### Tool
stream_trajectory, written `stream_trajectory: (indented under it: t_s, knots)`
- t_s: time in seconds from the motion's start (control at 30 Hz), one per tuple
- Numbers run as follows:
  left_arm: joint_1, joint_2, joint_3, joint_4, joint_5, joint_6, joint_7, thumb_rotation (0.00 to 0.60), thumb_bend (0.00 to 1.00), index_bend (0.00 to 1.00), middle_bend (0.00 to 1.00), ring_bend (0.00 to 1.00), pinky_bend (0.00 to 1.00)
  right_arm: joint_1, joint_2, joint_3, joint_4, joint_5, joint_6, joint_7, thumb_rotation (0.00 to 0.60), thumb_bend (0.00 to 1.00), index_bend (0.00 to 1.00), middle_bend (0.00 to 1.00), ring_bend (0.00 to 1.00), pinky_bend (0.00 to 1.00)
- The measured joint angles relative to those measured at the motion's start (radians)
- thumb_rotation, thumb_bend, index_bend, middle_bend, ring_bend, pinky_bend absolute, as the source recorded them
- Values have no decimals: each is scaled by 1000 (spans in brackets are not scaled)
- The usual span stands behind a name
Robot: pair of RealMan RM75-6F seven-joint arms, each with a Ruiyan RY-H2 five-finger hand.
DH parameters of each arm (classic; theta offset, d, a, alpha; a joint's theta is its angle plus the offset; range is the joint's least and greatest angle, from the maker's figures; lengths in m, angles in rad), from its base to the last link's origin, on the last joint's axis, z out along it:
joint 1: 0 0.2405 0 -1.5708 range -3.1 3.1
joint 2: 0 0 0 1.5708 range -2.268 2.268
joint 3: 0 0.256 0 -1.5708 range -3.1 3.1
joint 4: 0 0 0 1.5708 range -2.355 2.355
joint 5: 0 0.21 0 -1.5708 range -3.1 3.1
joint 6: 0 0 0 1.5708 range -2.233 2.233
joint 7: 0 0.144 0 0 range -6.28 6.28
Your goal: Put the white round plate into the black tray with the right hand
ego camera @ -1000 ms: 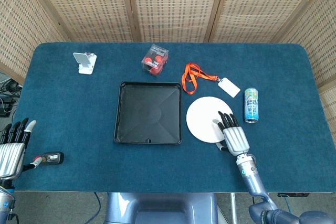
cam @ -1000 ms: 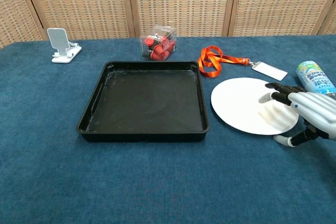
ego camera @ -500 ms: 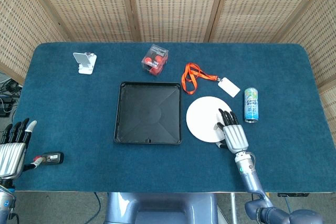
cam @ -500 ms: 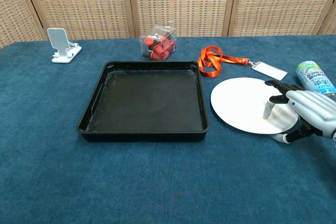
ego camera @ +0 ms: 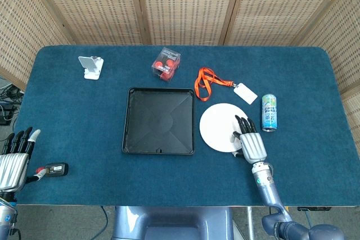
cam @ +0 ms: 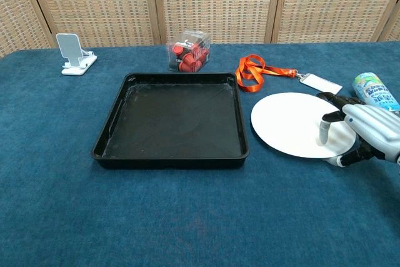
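Big black tray (cam: 172, 120) sitting empty mid-table, white round plate (cam: 294, 124) flat on the cloth just right of it, not touching. Right hand (cam: 365, 130) over the plate's right edge, fingers curling down, thumb low beside the rim; can't tell if actually gripping yet. Could easily skid the thin plate instead of lifting it. Compared with a second ago, fingers more bent.

Left hand (ego camera: 12, 158) idle, fingers apart, holding nothing.

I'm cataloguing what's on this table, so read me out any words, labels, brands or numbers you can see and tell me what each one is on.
No text can be read in either view.
Can: printed label with lettering, too small and blurred to read.
Badge card on the orange lanyard: looks blank; any print is too small to tell.
Small black device near the left hand: no legible marking.
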Motion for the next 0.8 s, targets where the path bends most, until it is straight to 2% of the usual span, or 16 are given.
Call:
stream_trajectory:
  t_s: [0.17,0.43,0.8]
  knots:
    - [0,0,-1,1,-1,0,-2,600,0,0,0,0,0,-1,2,-2,-10,5,-8,-9,600,556,606,108,0,71]
    - [-1,0,0,1,1,1,-5,600,0,0,0,0,0,-4,-6,-4,7,-4,23,-2,600,541,692,179,0,87]
    - [-3,1,1,1,3,0,-11,600,0,0,0,0,0,-3,-2,-2,0,-13,57,2,600,540,701,188,0,89]
